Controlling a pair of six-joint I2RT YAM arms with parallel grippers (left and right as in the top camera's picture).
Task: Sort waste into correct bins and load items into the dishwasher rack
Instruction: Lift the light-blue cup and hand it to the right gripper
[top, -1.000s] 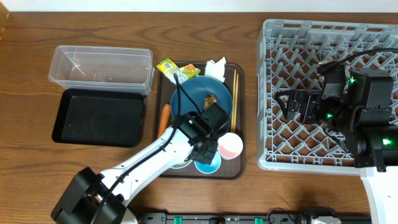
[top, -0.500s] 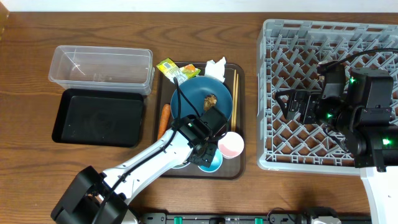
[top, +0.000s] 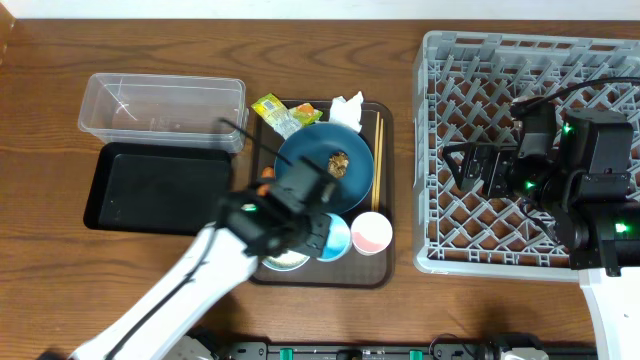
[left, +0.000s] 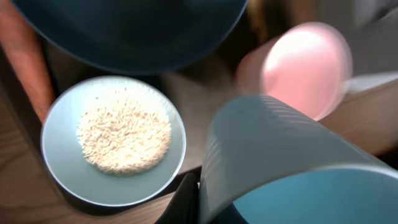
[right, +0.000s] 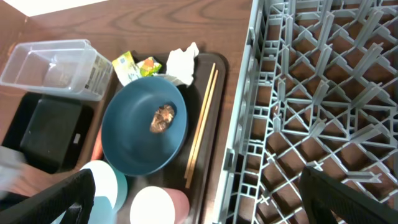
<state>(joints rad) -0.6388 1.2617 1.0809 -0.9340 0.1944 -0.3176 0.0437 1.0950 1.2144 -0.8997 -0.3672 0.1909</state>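
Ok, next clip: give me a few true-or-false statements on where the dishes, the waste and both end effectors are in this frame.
1. The right end effector is open above the dishwasher rack. True.
2. The chopsticks lie in the dishwasher rack. False: they lie on the brown tray, beside the blue plate.
3. The white bowl holds rice. True.
4. The brown food scrap sits in the white bowl. False: it sits on the blue plate.
5. The left end effector is empty. False: it is shut on the blue cup.
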